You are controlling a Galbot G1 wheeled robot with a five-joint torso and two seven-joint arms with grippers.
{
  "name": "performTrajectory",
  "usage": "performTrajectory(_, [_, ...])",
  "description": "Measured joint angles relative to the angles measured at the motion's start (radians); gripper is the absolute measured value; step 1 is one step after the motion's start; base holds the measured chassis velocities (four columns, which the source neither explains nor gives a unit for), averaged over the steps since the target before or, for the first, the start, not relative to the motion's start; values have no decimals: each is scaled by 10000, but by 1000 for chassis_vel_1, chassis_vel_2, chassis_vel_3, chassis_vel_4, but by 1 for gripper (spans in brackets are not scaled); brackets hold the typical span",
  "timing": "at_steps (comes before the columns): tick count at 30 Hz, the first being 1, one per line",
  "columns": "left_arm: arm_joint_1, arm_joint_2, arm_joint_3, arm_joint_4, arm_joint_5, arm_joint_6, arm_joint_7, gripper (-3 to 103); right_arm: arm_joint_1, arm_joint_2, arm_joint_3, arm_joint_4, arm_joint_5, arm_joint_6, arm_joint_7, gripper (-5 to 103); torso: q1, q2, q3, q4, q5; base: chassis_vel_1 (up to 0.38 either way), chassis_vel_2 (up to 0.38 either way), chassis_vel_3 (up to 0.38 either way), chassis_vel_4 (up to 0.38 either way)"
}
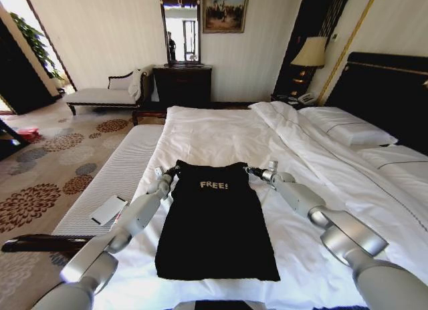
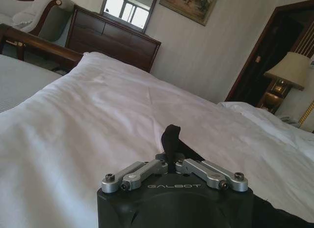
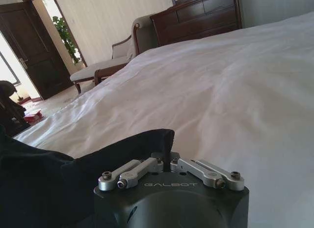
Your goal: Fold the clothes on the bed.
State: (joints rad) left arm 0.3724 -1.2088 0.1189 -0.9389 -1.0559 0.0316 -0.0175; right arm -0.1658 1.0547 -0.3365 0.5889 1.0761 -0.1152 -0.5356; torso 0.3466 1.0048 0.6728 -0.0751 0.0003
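top (image 1: 215, 223): black cloth, soft and matt, with white printed letters
bed (image 1: 221, 133): white cloth cover, smooth with light creases
headboard (image 1: 391, 89): dark wood, slightly glossy, with gold trim
left gripper (image 2: 170, 164): brushed metal links with dark screws on a matt black plastic body
right gripper (image 3: 169, 160): same metal and black plastic
dresser (image 1: 182, 85): dark polished wood

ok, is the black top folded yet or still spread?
Spread. The black top lies flat on the bed, full length, "FREE!" up; left gripper and right gripper pinch its shoulder corners.
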Motion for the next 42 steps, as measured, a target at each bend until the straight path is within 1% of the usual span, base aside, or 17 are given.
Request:
performTrajectory(3, [-265, -27, 62, -6, -93, 13, -19, 2, 105, -137, 16, 315, 200, 86, 256, 1, 1, -1, 0, -3, -1, 0, 0, 0, 0])
performTrajectory(7, [-598, -145, 176, 209, -112, 7, -21, 2, 254, -146, 10, 346, 184, 174, 365, 1, 1, 0, 0, -1, -2, 0, 0, 0, 0])
performTrajectory(10, [-1055, -399, 290, 759, -127, -81, 45, 2, 484, 19, -12, 92, 172, 296, 521, 1, 1, 0, 0, -1, -2, 0, 0, 0, 0])
performTrajectory(11, [-1055, -399, 290, 759, -127, -81, 45, 2, 484, 19, -12, 92, 172, 296, 521, 1, 1, 0, 0, -1, -2, 0, 0, 0, 0])
performTrajectory(14, [-1661, -663, 533, 1463, -212, -178, 236, 2, 868, 206, -184, -289, 201, 322, 539, 1, 2, -1, 2, 0, -3, 0, 0, 0, 0])
performTrajectory(15, [-1661, -663, 533, 1463, -212, -178, 236, 2, 868, 206, -184, -289, 201, 322, 539, 1, 2, -1, 2, 0, -3, 0, 0, 0, 0])
performTrajectory(20, [-2498, -1064, 876, 2251, -340, -238, 445, 2, 1213, 462, -336, -603, 352, 322, 755, 1, 2, -1, 2, -2, -2, 0, 0, 0, 0])
performTrajectory(25, [-2988, -1321, 892, 2773, -427, -257, 511, 2, 1365, 530, -358, -637, 513, 329, 993, 1, 2, -1, 2, -1, -2, 0, 0, 0, 0])
performTrajectory(29, [-3193, -1420, 815, 3035, -474, -269, 534, 2, 1456, 568, -358, -696, 598, 374, 1101, 1, 2, 0, 2, -3, -2, 0, 0, 0, 0])
performTrajectory(34, [-3310, -1482, 681, 3373, -417, -339, 599, 2, 1519, 563, -325, -694, 640, 414, 1167, 1, 2, -1, 2, 0, -2, 0, 0, 0, 0])
performTrajectory(36, [-3277, -1455, 634, 3343, -367, -358, 602, 2, 1514, 520, -309, -629, 648, 436, 1190, 1, 3, -1, 2, -1, -2, 0, 0, 0, 0])
performTrajectory(38, [-3053, -1268, 586, 2911, -338, -365, 581, 2, 1429, 396, -267, -450, 653, 497, 1219, 1, 2, -1, 1, -1, -5, 0, 0, 0, 0])
performTrajectory(39, [-2845, -1082, 558, 2518, -321, -366, 520, 2, 1334, 298, -222, -296, 652, 529, 1245, 1, 3, -1, 2, -3, -2, 0, 0, 0, 0])
performTrajectory(40, [-2845, -1082, 558, 2518, -321, -366, 520, 2, 1334, 298, -222, -296, 652, 529, 1245, 1, 3, -1, 2, -3, -2, 0, 0, 0, 0])
performTrajectory(42, [-2385, -705, 501, 1679, -296, -366, 407, 2, 1101, 73, -69, 114, 651, 637, 1316, 1, 2, -1, 2, -3, -5, 0, 0, 0, 0])
